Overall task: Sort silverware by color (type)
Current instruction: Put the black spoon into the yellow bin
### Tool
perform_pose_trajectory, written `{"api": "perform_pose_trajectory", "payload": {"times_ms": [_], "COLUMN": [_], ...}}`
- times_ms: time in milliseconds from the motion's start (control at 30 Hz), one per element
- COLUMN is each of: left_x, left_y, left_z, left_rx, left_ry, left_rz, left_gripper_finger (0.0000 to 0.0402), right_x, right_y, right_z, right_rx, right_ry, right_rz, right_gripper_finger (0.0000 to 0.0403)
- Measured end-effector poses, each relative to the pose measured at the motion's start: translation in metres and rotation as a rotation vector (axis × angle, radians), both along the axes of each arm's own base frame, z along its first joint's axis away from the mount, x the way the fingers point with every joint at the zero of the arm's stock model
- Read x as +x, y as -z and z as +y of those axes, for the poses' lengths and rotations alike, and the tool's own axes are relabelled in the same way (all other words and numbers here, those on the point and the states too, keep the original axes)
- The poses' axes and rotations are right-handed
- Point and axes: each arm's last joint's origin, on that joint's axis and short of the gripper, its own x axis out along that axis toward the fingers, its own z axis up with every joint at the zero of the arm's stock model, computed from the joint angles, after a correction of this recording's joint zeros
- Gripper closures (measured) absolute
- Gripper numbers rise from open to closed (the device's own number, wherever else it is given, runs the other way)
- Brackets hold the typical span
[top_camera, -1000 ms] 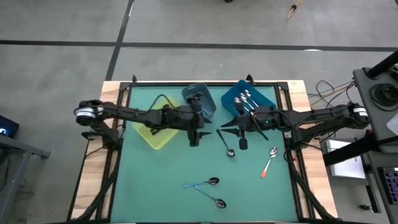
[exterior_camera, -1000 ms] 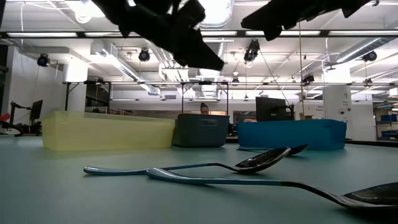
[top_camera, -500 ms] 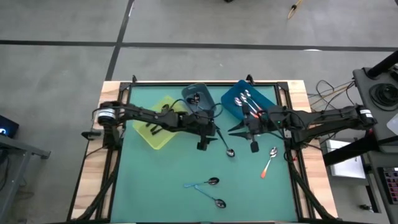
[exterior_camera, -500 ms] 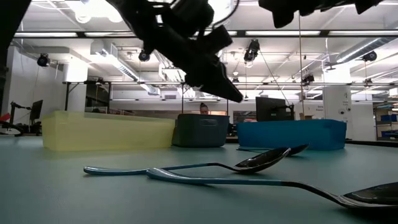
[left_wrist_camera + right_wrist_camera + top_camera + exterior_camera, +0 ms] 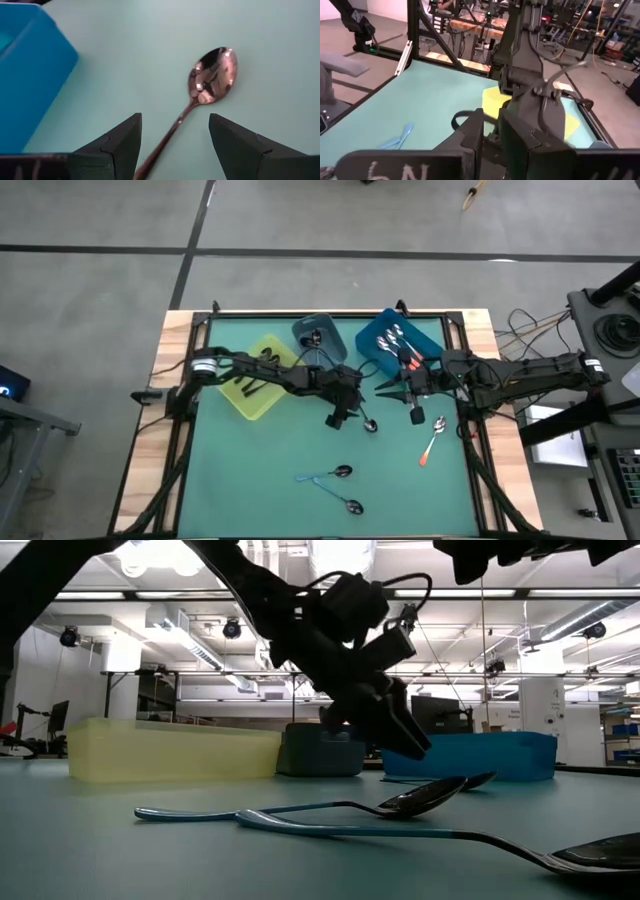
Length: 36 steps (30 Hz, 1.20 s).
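Spoon (image 5: 210, 80) handle end cut off below.

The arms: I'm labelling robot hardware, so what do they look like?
Both arms are dark, slim and jointed, each with a pale band near its base. The left gripper has dark wedge-shaped fingers; a black cable loops above it. The right gripper bears white handwritten marks.
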Motion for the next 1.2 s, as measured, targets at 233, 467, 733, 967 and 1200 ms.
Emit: {"api": "perform_pose_trajectory", "payload": {"times_ms": [233,467,733,967,1200], "left_x": [0.001,0.008,0.011,0.009,0.007], "left_y": [0.012,0.028,0.031,0.033,0.035], "left_z": [0.009,0.014,0.014,0.014,0.012], "left_rx": [-0.013,-0.016,-0.021,-0.054,-0.146], "left_ry": [0.003,-0.007,-0.002,-0.019,-0.047], "left_rz": [0.021,0.039,0.047,0.088,0.123], "left_gripper_finger": [0.0189,0.0189,0.0200,0.0259,0.0315], "right_x": [0.002,0.002,0.002,0.002,0.002], "right_y": [0.002,0.001,0.001,0.001,0.001], "right_z": [0.000,0.000,0.000,0.000,0.000], "right_rx": [-0.014,-0.013,-0.017,-0.018,-0.018], "right_ry": [0.007,0.007,0.006,0.006,0.006], "right_rz": [0.005,0.001,-0.003,-0.003,-0.004], "right_gripper_finger": [0.0351,0.0351,0.0351,0.0351,0.0351]}}
